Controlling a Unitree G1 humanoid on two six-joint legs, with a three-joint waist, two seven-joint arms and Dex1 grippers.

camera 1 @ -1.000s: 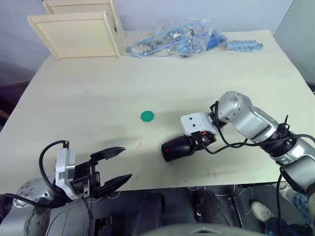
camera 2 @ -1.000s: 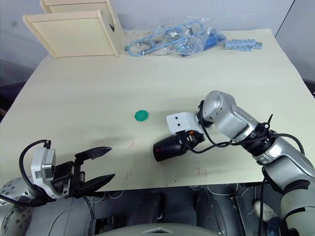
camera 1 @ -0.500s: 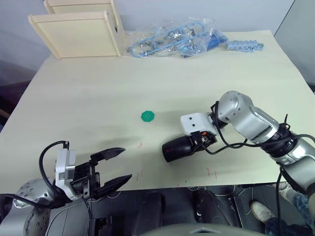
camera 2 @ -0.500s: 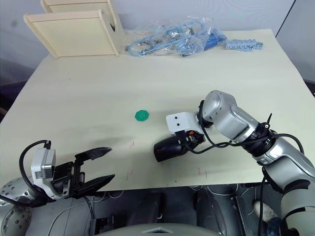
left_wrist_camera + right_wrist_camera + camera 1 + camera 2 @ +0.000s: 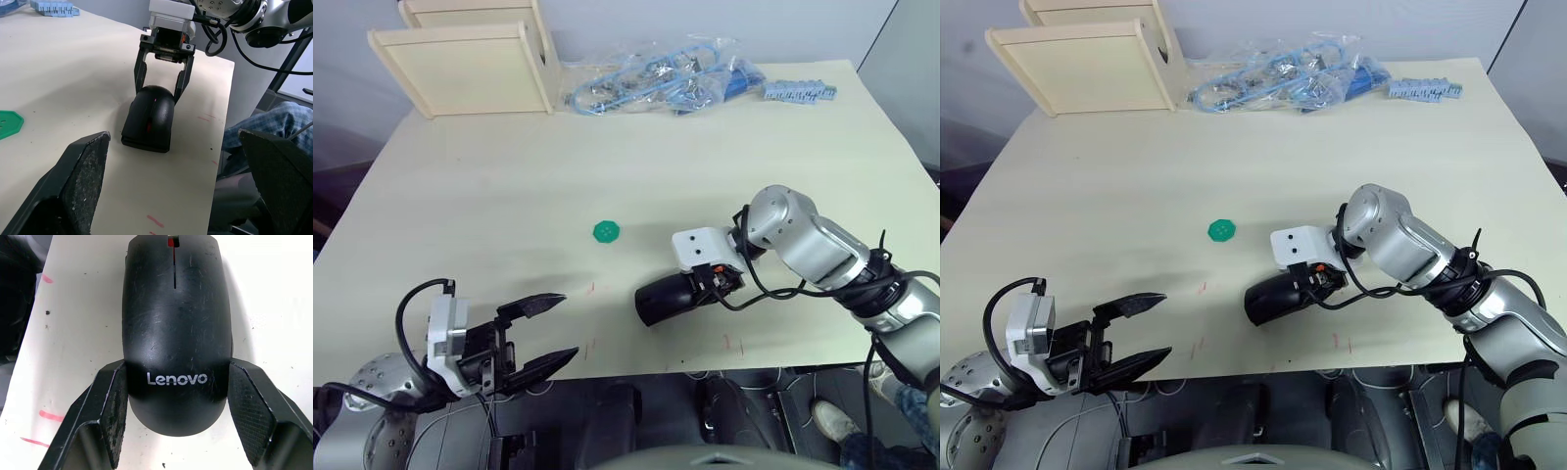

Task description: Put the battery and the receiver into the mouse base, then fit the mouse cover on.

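The glossy black mouse cover (image 5: pixel 668 298) sits on top of the mouse base (image 5: pixel 145 144), and the two lie as one mouse near the table's front edge. A thin red sliver shows at the cover's front (image 5: pixel 171 241). My right gripper (image 5: pixel 703 284) straddles the rear of the mouse, its pads (image 5: pixel 116 406) pressed against both flanks. My left gripper (image 5: pixel 554 327) hangs open over the front-left table edge with nothing in it, well to the left of the mouse. The battery and the receiver are hidden.
A flat green disc (image 5: pixel 606 231) lies behind and to the left of the mouse. Wooden trays (image 5: pixel 460 64), a plastic bag of blue cables (image 5: pixel 656 76) and a blue strip (image 5: pixel 800 91) line the far edge. A person's leg (image 5: pixel 274 122) is beyond the table's front edge.
The right gripper and the mouse have shifted slightly toward the front. The red glint at the mouse's front end has shrunk. The left gripper has stayed put.
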